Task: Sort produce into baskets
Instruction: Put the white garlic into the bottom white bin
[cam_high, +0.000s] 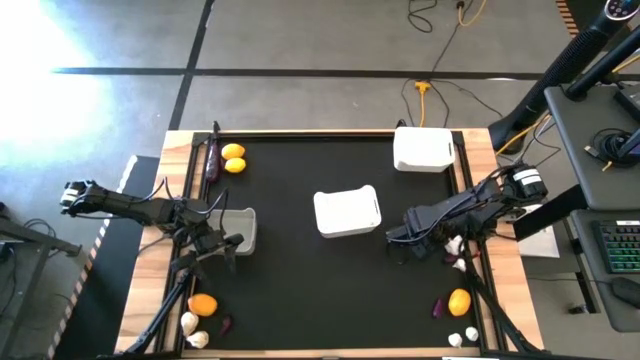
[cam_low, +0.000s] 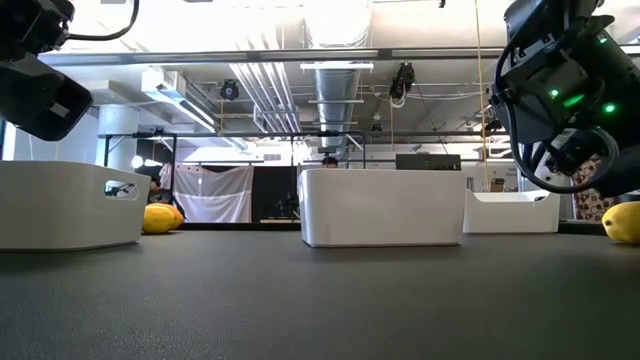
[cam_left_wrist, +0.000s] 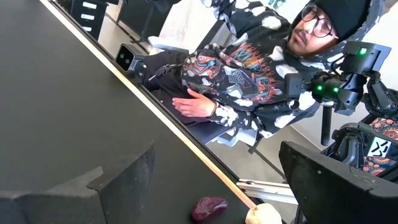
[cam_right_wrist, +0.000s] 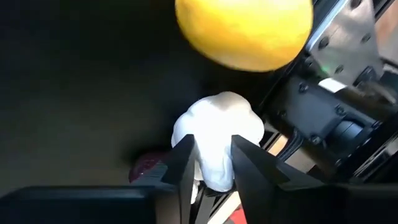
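Two right gripper (cam_right_wrist: 211, 162) fingers pinch a garlic bulb (cam_right_wrist: 217, 134); the left gripper (cam_left_wrist: 211, 186) gapes beside a basket (cam_high: 243, 228)

I count three white baskets on my bench (cam_high: 300, 300): one at my left (cam_high: 238, 229), one in the middle (cam_high: 347, 212), one at the far right (cam_high: 424, 149). Two lemons (cam_high: 233, 158) lie together at the far left, beside one dark eggplant (cam_high: 211, 160). Two orange citrus: one near left (cam_high: 203, 305), one near right (cam_high: 459, 301). Garlic bulbs: two near left (cam_high: 193, 330), two near right (cam_high: 463, 337), more hidden under my right arm.
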